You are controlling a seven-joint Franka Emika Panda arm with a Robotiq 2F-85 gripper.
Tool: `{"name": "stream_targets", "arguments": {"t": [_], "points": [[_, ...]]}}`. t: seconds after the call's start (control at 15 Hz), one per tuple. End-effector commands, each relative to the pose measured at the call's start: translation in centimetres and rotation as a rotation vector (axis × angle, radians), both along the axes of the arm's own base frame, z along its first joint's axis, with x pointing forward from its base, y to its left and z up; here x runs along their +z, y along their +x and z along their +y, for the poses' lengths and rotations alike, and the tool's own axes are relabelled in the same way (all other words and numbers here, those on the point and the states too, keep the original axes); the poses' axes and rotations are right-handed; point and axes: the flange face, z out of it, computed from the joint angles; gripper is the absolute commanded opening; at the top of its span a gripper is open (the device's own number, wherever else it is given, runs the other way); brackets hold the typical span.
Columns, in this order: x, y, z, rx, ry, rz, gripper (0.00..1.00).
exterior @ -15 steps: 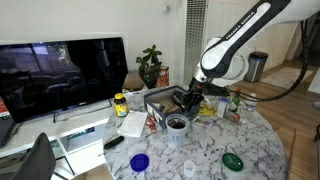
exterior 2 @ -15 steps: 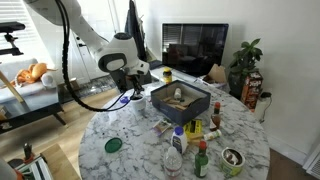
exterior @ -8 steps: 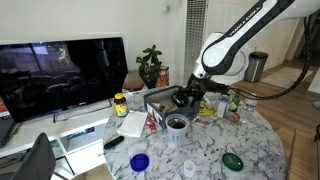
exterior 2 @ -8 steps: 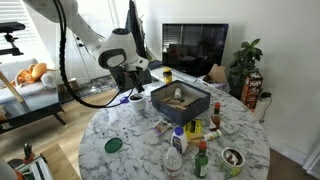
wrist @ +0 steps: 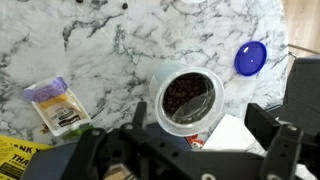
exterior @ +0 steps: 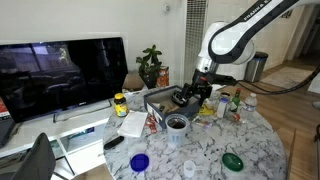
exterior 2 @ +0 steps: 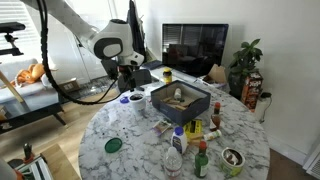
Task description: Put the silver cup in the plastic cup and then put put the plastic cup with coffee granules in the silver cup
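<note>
The round marble table (exterior: 255, 135) fills my working area. The arm (exterior: 225, 45) reaches in over one edge of it, and the black box (exterior 2: 180, 98) sits further in toward the middle. The claw (wrist: 200, 135) is released. In the wrist view its fingers (wrist: 272, 135) stand wide apart with nothing between them, above the cups and apart from them.

The cups sit under the claw, off a corner of the box and near the edge where the arm comes in. The cup of coffee granules (wrist: 187, 95) stands upright in the centre. Around it is a grey shine that I take for the silver cup (wrist: 212, 92), and the whitish plastic cup (wrist: 178, 130) is outermost (the rims sit so close that I cannot separate them for certain). A blue lid (wrist: 250, 57) lies flat nearby, not touching them.

I judge the nesting done, so what remains is a clean retreat. I would lift straight up with the fingers spread. I would hold off any sideways swing until the fingertips are above the rims, because cups this light would tip at a nudge and spill the granules.
</note>
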Motion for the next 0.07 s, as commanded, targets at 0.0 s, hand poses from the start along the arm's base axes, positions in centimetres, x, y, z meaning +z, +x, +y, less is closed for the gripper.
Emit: {"name": "stream_targets", "arguments": {"t": [0.0], "points": [[-0.02, -0.07, -0.01, 0.000, -0.001, 0.002, 1.00]]}}
